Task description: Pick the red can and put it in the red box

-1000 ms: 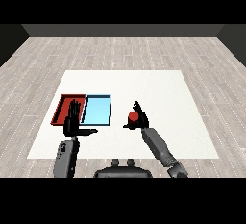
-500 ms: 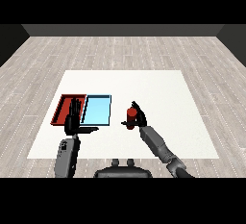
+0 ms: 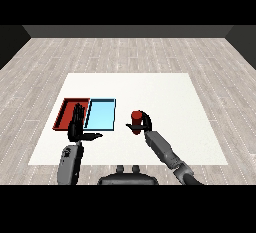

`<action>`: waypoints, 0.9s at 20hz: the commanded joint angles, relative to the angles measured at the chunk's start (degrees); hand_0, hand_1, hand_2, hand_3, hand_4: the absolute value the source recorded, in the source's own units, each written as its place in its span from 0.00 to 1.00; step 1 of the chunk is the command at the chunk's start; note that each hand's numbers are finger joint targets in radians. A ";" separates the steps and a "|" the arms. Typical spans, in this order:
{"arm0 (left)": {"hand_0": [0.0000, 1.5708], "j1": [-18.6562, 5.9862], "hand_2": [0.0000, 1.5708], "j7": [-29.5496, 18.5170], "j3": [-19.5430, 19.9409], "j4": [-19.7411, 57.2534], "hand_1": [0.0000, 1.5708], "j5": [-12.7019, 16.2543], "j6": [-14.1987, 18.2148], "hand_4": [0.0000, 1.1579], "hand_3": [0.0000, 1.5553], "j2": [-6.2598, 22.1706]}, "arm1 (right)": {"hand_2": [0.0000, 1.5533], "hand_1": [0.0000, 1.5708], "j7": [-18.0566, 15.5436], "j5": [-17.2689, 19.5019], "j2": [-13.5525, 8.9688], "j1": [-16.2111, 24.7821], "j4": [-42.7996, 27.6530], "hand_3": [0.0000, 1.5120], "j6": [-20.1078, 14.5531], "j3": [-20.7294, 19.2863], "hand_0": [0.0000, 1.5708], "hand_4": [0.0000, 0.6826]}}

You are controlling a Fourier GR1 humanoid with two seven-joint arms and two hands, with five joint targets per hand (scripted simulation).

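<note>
Red cylindrical can [image 3: 135, 121] sits upright in the black right hand [image 3: 145, 123], fingers curled round it, just right of the flat light blue tray [image 3: 100, 115]. Beyond that lies the shallow red tray [image 3: 67, 112]. Smooth white table [image 3: 165, 97] spreads bare rightward. Left hand [image 3: 76, 125] hovers, fingers straight.

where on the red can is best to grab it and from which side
Around its side wall at mid-height, coming from the right. The red can stands upright on the table, to the right of the light blue tray, so its round body suits a wrapping grasp. The right hand already curls round it from that side.
</note>
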 commanded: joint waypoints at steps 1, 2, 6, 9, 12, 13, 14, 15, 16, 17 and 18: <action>0.00 -1.13 0.00 0.14 -0.93 0.53 0.00 -1.48 1.79 0.00 0.00 -0.96 | 0.93 0.94 -1.87 -1.81 0.44 -1.55 3.19 0.92 -0.71 1.71 0.94 0.88; 0.00 0.03 0.00 0.32 -1.37 0.28 0.00 -1.31 1.63 0.00 0.00 -1.33 | 0.93 0.94 3.11 4.23 0.03 -0.74 -2.04 0.92 -1.02 -2.30 0.94 0.87; 0.00 -2.44 0.00 -0.62 -0.97 2.75 0.00 -1.52 1.24 0.00 0.00 -1.00 | 0.93 0.92 7.16 7.07 -2.33 2.00 -13.63 0.91 -5.07 1.24 0.92 0.89; 0.00 0.09 0.00 0.41 -2.37 -0.22 0.00 -1.07 -0.48 0.00 0.00 -0.69 | 0.92 0.91 3.39 8.43 -2.85 1.79 -12.68 0.90 -1.49 -1.57 0.91 0.92; 0.00 2.54 0.00 1.21 -2.64 -2.47 0.00 -0.11 -1.83 0.00 0.00 0.21 | 0.92 0.91 7.00 10.92 -5.28 5.75 -21.93 0.91 -2.56 0.57 0.91 0.91; 0.00 0.63 0.00 4.88 -5.29 -4.33 0.00 -2.72 1.12 0.00 0.00 -1.57 | 0.92 0.90 6.25 12.58 -3.70 6.14 -21.67 0.91 -3.10 1.57 0.90 0.90; 0.00 2.09 0.00 0.24 -7.85 -1.48 0.00 -4.28 2.22 0.00 0.00 -2.06 | 0.92 0.91 12.09 12.72 -5.72 7.31 -30.38 0.91 -6.86 2.87 0.91 0.91; 0.00 1.42 0.00 1.25 -5.02 -1.43 0.00 -2.60 0.19 0.00 0.00 -1.18 | 0.92 0.91 13.44 14.99 -3.57 6.74 -31.35 0.91 -8.68 4.05 0.91 0.91; 0.00 1.88 0.00 6.34 -6.40 -8.04 0.00 -3.32 1.30 0.00 0.00 -0.92 | 0.92 0.92 12.14 14.77 -3.91 7.30 -30.78 0.91 -6.63 2.47 0.92 0.92; 0.00 -0.25 0.00 3.44 -5.93 -1.96 0.00 -2.60 0.21 0.00 0.00 -1.55 | 0.93 0.93 12.45 15.35 -5.32 11.31 -36.74 0.92 -7.03 3.78 0.93 0.94; 0.00 2.33 0.00 6.15 -6.50 -5.30 0.00 -1.96 -0.91 0.00 0.00 -0.61 | 0.93 0.93 13.36 16.30 -4.83 8.60 -35.58 0.92 -6.86 3.04 0.93 0.97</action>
